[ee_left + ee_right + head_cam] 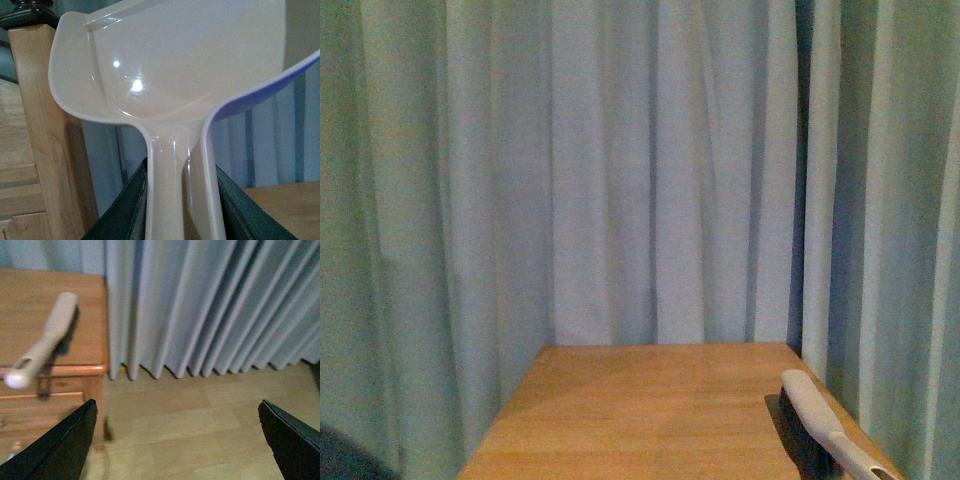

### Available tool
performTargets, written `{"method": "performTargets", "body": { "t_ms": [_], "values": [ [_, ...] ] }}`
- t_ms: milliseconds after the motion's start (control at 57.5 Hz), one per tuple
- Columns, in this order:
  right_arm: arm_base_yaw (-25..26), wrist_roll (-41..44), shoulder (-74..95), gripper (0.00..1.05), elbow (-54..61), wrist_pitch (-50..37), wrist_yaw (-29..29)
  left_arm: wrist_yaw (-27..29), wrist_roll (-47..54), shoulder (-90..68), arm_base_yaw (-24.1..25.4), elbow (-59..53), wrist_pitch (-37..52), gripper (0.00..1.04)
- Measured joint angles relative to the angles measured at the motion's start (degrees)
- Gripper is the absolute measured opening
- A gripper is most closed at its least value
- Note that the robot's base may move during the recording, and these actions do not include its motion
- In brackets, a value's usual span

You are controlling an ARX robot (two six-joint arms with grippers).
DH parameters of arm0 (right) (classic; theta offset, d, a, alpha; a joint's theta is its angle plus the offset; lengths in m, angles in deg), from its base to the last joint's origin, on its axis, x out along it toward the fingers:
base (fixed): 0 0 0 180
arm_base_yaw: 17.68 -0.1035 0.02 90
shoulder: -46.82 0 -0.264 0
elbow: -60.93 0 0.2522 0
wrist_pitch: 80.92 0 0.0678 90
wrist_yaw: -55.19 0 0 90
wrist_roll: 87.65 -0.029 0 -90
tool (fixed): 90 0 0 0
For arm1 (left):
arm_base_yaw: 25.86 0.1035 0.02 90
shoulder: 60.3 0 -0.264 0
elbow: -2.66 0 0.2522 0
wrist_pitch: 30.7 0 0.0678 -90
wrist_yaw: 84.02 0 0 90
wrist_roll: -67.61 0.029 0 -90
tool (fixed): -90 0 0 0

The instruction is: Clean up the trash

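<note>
Beige dustpan [190, 60] clamped in left gripper [182, 212]; right gripper [177, 440] spread, empty. No trash in view, direction unknown; brush [47, 340] on table [640, 410] nearer right gripper

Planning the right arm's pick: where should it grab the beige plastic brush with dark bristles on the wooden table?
Probably the slim handle neck of the beige plastic brush, behind its wide bristle head. Come from above, jaws across the handle: it lies bristles-down by the edge of the wooden table, handle end toward the robot. The right gripper is open.
</note>
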Motion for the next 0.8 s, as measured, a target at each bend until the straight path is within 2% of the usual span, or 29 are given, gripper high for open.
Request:
{"method": "performTargets", "body": {
  "t_ms": [70, 139, 365, 592, 800],
  "values": [
    [-0.87, -4.57, 12.20, 0.97, -11.19, 4.46, 5.09, -0.09, -0.09, 0.00, 0.00, 0.00, 0.00, 0.28],
    [-1.31, -8.31, 20.52, 0.97, -19.76, 8.72, 7.56, -0.07, -0.13, 0.00, 0.00, 0.00, 0.00, 0.28],
    [-3.78, -19.43, 46.71, 0.97, -43.95, 21.94, 9.01, -0.07, -0.22, 0.00, 0.02, 0.00, 0.00, 0.28],
    [-6.05, -24.70, 58.21, 0.97, -51.23, 26.80, 10.43, -0.07, -0.28, 0.00, 0.02, 0.00, 0.00, 0.28],
    [-7.41, -26.95, 62.97, 0.97, -51.84, 27.21, 9.97, -0.07, -0.31, 0.00, 0.02, 0.00, 0.00, 0.28]
  ]
}}
